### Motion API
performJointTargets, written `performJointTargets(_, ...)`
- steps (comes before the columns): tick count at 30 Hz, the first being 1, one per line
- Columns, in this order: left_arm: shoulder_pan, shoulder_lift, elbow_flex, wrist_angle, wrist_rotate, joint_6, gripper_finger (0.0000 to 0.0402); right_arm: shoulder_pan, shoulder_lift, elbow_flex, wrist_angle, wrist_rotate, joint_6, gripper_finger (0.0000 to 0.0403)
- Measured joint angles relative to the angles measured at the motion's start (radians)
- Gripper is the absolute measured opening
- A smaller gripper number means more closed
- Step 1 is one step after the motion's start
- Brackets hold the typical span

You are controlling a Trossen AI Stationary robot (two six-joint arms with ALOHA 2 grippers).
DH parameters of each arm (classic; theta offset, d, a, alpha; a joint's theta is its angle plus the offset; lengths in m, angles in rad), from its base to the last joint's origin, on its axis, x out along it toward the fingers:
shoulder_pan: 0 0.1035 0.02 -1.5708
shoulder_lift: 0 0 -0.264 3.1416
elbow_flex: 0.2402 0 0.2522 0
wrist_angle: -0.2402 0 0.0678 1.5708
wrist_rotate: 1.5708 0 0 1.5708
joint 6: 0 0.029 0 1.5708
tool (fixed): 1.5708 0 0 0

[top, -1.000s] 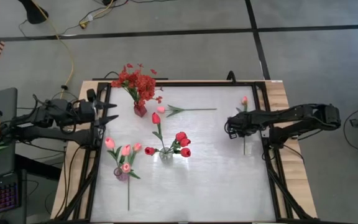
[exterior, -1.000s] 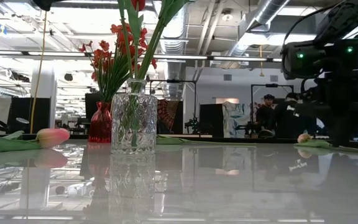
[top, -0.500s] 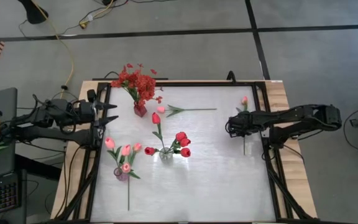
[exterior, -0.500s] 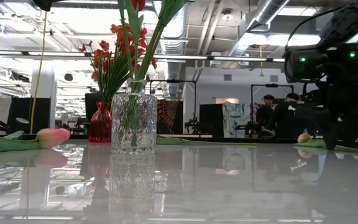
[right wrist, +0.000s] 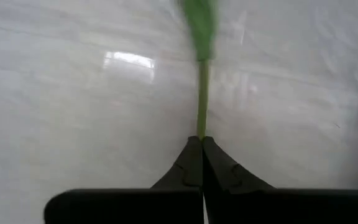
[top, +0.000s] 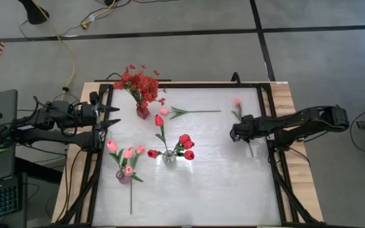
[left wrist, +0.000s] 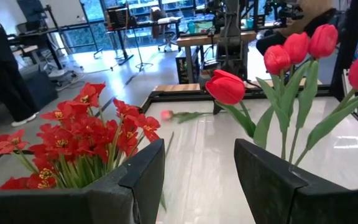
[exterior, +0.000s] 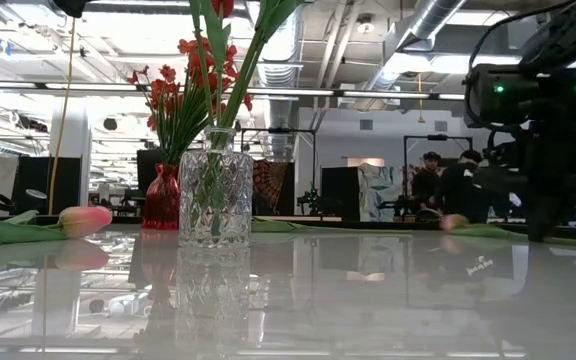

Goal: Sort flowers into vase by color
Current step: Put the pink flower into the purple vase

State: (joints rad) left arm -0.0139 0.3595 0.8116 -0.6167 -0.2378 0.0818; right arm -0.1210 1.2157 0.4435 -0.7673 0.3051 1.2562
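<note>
Left gripper (top: 114,114) waits spread at the table's left edge; right gripper (top: 234,132) pinches a pink tulip's stem (right wrist: 202,93) near the right edge; lift gently, keeping the bud (top: 237,101) clear, towards the pink vase (top: 124,177).

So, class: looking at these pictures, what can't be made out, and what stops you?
- Right hand, shut on the green stem: its bud is cut off by the wrist view's edge.
- High view: the arm covers where the stem is gripped.
- Pink vase, high view: hidden under its tulips.
- Low view: background people too small.

Pink tulip bud (top: 237,101), green stem (right wrist: 202,99)
</note>
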Motion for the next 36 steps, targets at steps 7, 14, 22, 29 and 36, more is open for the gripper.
performJointTargets(7,0.0,0.0,0.0,0.0,0.029,0.0,0.0182,0.033,0.003,0.118,-0.029,0.046,-0.03,0.0016)
performJointTargets(14,0.0,0.0,0.001,-0.016,0.079,-0.022,0.0182,0.064,-0.001,0.309,-0.04,0.176,-0.14,0.0016)
performJointTargets(22,0.0,-0.071,-0.033,-0.01,0.185,-0.088,0.0182,0.166,-0.002,0.494,-0.007,0.353,-0.268,0.0015)
performJointTargets(29,0.0,-0.226,-0.24,0.211,0.158,-0.121,0.0182,0.26,-0.002,0.545,0.294,0.509,-0.606,0.0015)
performJointTargets(36,0.0,-0.17,-0.304,0.441,0.067,-0.092,0.0182,0.22,-0.002,0.545,0.701,0.457,-1.015,0.0015)
